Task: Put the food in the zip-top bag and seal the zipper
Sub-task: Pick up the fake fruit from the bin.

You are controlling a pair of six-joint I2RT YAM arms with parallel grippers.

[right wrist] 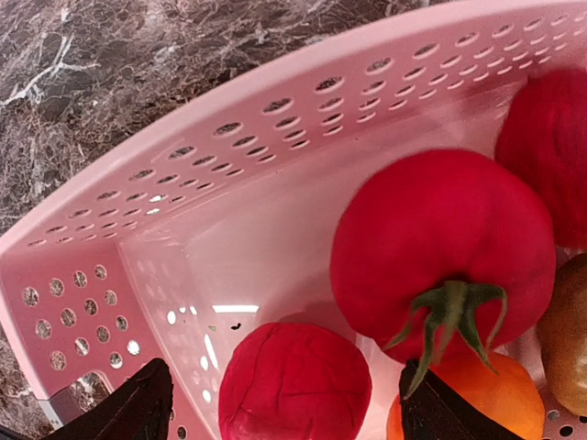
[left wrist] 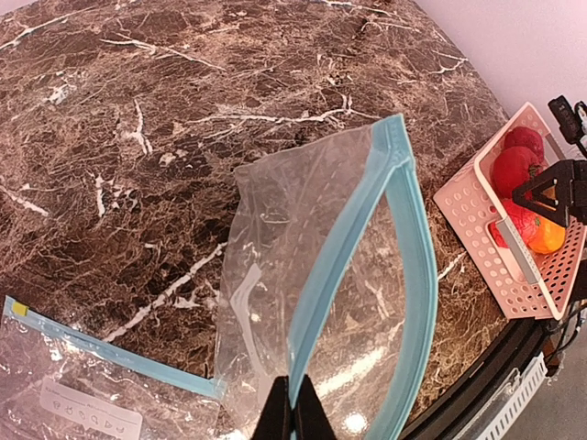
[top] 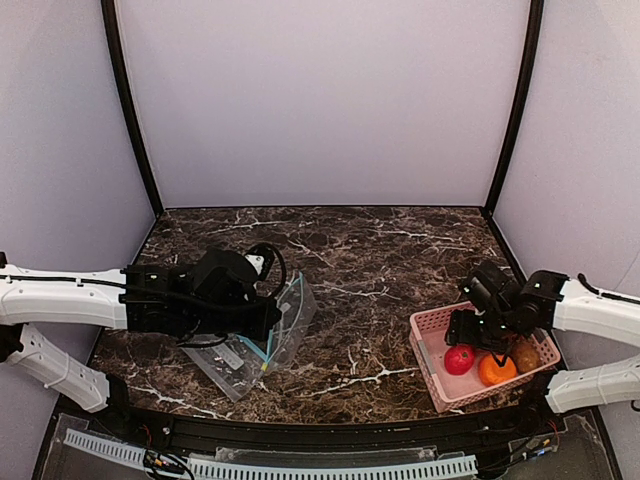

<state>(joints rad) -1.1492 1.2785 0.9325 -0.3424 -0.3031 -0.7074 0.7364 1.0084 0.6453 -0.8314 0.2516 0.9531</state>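
Holding up one lip of a clear zip-top bag [left wrist: 312,238], the left claw [left wrist: 293,417] is clenched on the pale blue zipper strip [left wrist: 404,238], so the mouth stands open and faces the right side of the dark marble worktop [top: 370,250]. The rest of the bag lies crumpled on the surface below.

Well apart, at the right, a pink perforated basket [right wrist: 183,183] holds all the food. The right claw [right wrist: 284,403] hangs over it with its jaws released and holds nothing. A small red fruit [right wrist: 293,385] with a wrinkled skin sits directly between its two fingers. Beside it lie a larger glossy red tomato [right wrist: 440,247] with a green stalk, an orange fruit [right wrist: 486,403], a third red fruit [right wrist: 550,128] at the far wall, and a brown item [right wrist: 570,330] at the edge.

The fruits look light, smooth and round, so they are likely to roll or slip out of a shallow pinch. Gripping across the widest part seems safest, with the small red one the easiest to take first. The bag is thin, limp and slippery; its stiffer zipper strip appears the best place to hold it.
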